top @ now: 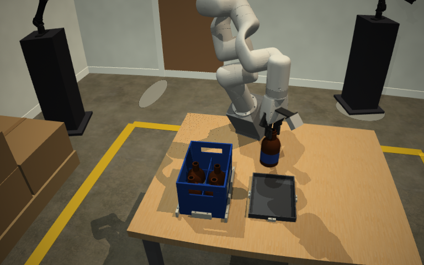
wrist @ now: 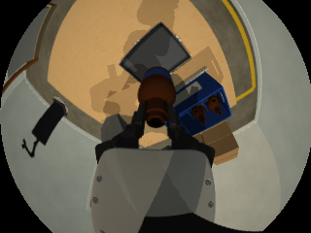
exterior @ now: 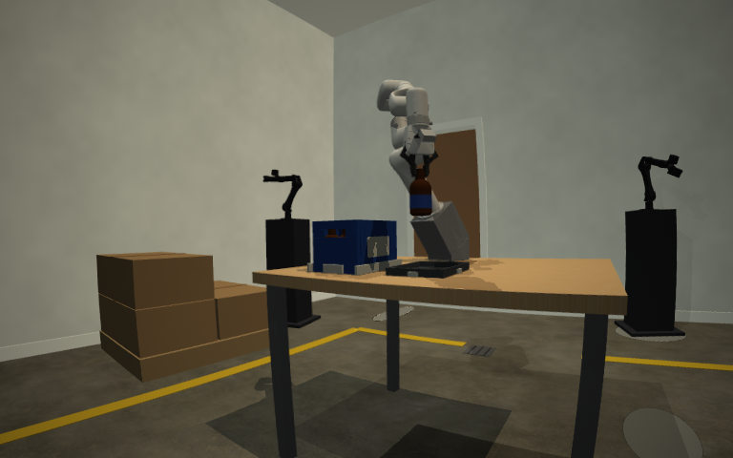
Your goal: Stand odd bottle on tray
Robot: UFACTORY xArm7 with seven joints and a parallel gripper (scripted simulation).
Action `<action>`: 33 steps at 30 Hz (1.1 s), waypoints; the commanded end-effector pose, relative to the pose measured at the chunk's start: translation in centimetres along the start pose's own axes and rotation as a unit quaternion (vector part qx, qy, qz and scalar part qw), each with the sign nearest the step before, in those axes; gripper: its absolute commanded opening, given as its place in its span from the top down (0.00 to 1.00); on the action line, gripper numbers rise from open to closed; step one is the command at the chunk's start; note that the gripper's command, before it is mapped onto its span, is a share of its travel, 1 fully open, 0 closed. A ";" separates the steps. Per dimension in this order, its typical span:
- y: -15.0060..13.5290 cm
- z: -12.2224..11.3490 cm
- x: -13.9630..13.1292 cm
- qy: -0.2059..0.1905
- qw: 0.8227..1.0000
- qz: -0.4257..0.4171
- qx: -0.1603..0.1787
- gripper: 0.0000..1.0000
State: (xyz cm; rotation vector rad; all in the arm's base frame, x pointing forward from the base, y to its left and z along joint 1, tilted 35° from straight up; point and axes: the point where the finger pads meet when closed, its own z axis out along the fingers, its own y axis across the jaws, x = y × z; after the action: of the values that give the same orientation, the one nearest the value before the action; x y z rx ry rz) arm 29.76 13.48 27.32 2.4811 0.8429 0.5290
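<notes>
My gripper (top: 271,126) is shut on the neck of a brown bottle with a blue label (top: 270,149). The bottle hangs upright, high above the table, over the far end of the dark tray (top: 272,196). It also shows in the exterior view (exterior: 420,193) and in the wrist view (wrist: 155,95). The blue crate (top: 205,178) stands left of the tray and holds several brown bottles (top: 206,175). In the wrist view the tray (wrist: 155,52) lies beyond the bottle and the crate (wrist: 202,104) is to its right.
The robot base (top: 247,120) stands at the table's far edge behind the held bottle. Grey brackets (top: 201,214) sit around the crate's foot. Cardboard boxes (top: 27,162) lie on the floor to the left. Black pedestals (top: 53,78) stand by the walls.
</notes>
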 end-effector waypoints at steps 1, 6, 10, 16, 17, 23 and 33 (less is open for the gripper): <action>-0.1 -0.1 0.4 0.002 1.000 0.000 -0.001 1.00; -0.4 -0.1 0.9 0.002 1.000 0.000 -0.001 1.00; -0.6 -0.1 1.2 0.002 1.000 0.000 -0.001 1.00; -0.9 -0.1 1.7 0.002 1.000 0.000 -0.001 1.00; -1.0 -0.1 1.8 0.002 1.000 0.000 -0.001 1.00; -1.1 -0.1 2.1 0.002 1.000 0.000 -0.001 1.00; -1.4 -0.1 2.6 0.002 1.000 0.000 -0.001 1.00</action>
State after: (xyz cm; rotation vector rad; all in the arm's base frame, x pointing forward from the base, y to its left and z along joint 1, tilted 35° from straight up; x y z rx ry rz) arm 30.85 15.96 27.06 2.4809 0.8425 0.5289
